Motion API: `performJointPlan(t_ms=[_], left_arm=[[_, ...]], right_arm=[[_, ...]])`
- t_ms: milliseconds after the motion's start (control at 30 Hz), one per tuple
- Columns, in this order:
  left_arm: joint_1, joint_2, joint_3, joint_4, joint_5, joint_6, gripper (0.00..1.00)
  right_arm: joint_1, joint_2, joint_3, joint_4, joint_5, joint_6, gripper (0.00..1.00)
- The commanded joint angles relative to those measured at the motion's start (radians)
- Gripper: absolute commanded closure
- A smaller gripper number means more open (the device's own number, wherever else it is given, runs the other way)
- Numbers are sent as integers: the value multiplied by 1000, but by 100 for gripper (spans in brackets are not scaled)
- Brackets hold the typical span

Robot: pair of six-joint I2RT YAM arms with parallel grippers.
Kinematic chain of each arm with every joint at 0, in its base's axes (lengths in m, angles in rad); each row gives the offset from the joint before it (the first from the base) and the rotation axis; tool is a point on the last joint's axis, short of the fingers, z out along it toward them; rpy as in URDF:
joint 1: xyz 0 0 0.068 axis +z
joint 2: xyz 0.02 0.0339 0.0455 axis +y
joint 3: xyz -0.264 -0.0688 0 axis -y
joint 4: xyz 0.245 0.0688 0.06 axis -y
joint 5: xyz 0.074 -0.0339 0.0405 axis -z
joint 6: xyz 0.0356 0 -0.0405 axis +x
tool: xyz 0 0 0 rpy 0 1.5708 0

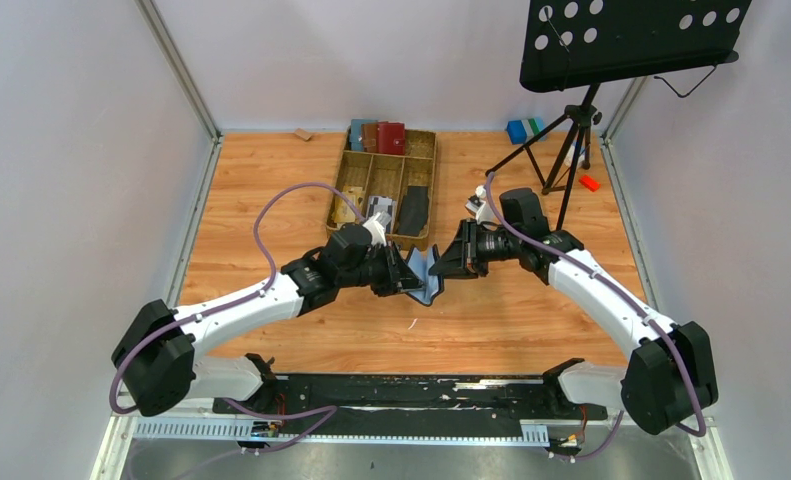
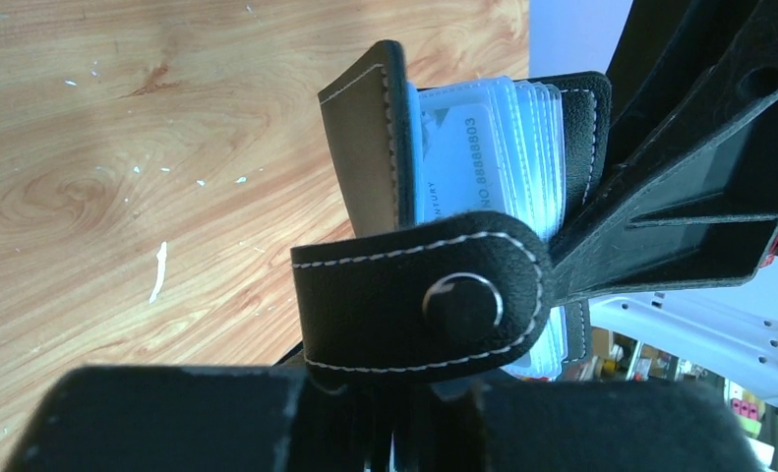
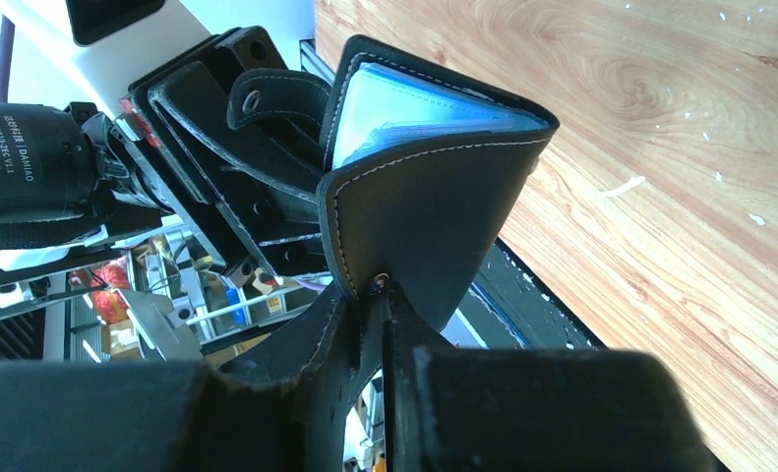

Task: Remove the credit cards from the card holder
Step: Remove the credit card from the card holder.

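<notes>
Top external view: the likely risk is a slight pinch, the left gripper closed only on the edge of a cover. The card holder, held open above the table, could twist free when the credit cards are tugged. The right gripper clamps one cover. Both arms reach inward with elbows bent and wrists meeting.

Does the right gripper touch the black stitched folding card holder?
Touching. The right wrist view shows the right gripper closed on the lower corner of the black stitched folding card holder, its cover pinched between both fingers.
</notes>
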Motion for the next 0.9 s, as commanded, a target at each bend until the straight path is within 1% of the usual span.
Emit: performJointPlan(t_ms=[0, 100, 167, 233, 333, 433, 667, 867], left_arm=[[-10, -40, 20, 111, -3, 0, 75], [-10, -73, -18, 157, -22, -25, 59], [-10, -94, -40, 188, -27, -43, 50], [-9, -107, -57, 216, -28, -57, 42], [-9, -120, -75, 242, -28, -66, 35], [-9, -121, -76, 248, -24, -68, 33], [-9, -105, -70, 234, -6, -68, 36], [-9, -79, -42, 188, 6, -51, 35]], right_arm=[[10, 3, 48, -41, -13, -44, 100], [10, 3, 60, -77, 12, -76, 100], [10, 3, 68, -91, 21, -88, 100], [9, 1, 72, -97, 27, -92, 100], [10, -5, 76, -93, 28, -90, 100], [10, -7, 77, -75, 16, -76, 100], [10, -13, 71, -43, -1, -44, 100], [10, -19, 74, -38, -5, -34, 100]])
